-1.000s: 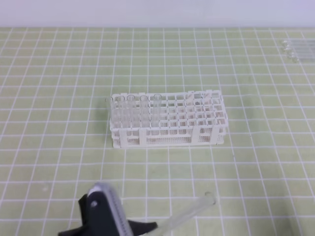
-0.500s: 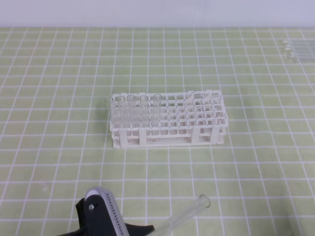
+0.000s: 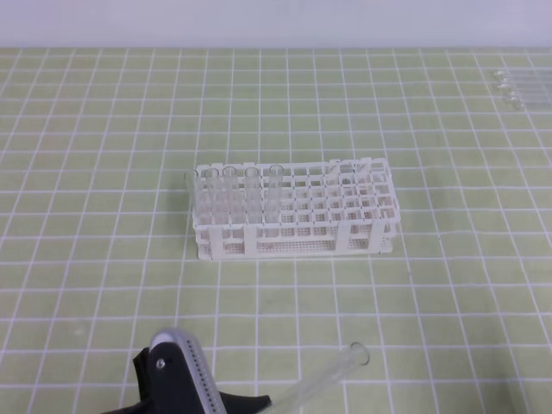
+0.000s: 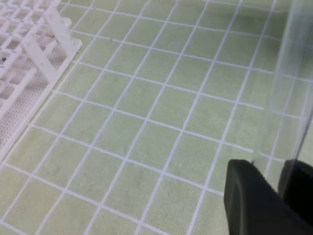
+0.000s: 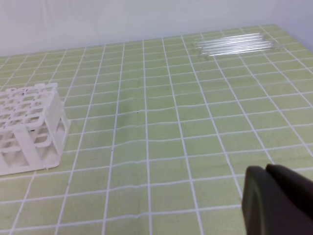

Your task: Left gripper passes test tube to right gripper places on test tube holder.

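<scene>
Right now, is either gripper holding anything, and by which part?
The left gripper holds the test tube near its closed bottom end, open rim pointing up-right. The right gripper is shut on nothing.

surface: green mat [image 3: 103, 259], white grid | backdrop: plain pale wall [image 3: 276, 21], possibly | light: even

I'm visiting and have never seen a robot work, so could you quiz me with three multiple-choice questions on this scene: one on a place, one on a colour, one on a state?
1. Where do the spare tubes lie?
A far right of the mat
B inside the rack
C under the left gripper

2. What colour is the test tube holder?
A blue
B white
C black

3. What is the left gripper doing?
A hanging open
B gripping the test tube
C resting on the rack

Answers: 1 A, they cluster by the far right edge. 2 B, its lattice is plainly white. 3 B, the clear tube juts from its closed fingers.
</scene>
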Controlling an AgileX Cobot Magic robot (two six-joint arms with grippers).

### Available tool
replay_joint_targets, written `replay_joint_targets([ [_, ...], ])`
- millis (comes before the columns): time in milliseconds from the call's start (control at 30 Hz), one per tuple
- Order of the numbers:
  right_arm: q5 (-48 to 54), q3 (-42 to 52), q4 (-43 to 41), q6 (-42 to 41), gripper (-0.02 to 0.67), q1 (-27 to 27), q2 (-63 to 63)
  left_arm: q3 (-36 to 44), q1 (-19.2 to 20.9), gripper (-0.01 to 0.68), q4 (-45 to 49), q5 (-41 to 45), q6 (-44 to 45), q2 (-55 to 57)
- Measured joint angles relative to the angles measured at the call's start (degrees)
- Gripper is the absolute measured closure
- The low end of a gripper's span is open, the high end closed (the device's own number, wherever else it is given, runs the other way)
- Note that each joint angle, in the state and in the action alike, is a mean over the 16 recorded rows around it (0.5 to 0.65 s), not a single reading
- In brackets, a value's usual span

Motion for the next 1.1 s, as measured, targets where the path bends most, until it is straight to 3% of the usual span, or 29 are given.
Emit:
replay_joint_targets([
  [167,-0.02,0.0,0.39,0.0,0.666,0.0,0.0,0.0,0.01,0.657,0.01,-0.22,-0.04,-0.01],
  [300,-0.47,0.0,5.7,0.1,0.666,0.0,0.0,0.0,0.0,0.651,0.0,-0.37,-0.07,0.0],
  [800,-6.85,0.0,59.16,0.14,0.666,0.0,0.0,-0.01,-0.05,0.628,-0.02,-0.8,-1.05,0.05],
  [1100,-14.62,0.0,64.41,-0.02,0.666,0.0,0.0,-0.02,-0.09,0.604,-0.05,-0.39,-3.74,0.74],
])
